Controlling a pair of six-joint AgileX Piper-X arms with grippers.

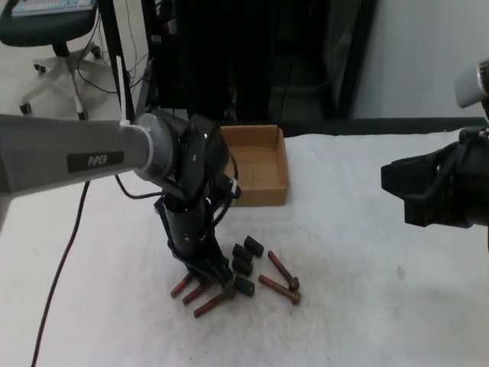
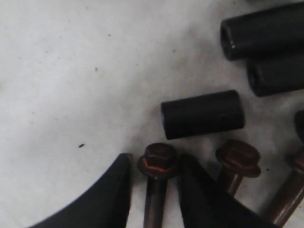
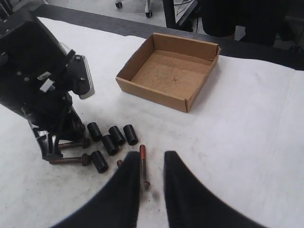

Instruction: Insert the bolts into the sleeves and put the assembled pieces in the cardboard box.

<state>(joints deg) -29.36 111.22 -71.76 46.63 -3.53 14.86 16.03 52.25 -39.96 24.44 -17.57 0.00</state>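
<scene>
Left wrist view: one bolt point(image 2: 158, 164) lies on the bench point(image 2: 71, 71) between the left gripper's point(image 2: 156, 160) spread fingers, which flank its head without clearly pinching it. A sleeve point(image 2: 202, 114) lies just beside, other sleeves point(image 2: 263, 31) and other bolts point(image 2: 237, 159) near. The box point(image 1: 256, 164) stands behind them. The right gripper point(image 3: 152, 164), fingers spread, hangs well apart.

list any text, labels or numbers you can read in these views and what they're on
Left arm: a dark plate with pale lettering, a maker's mark, not quoted here.
Same arm's wrist: a small pale tag, too small to read.
Bolt head: any stamping is too blurred to read.
Cardboard box: no print to be seen.
</scene>
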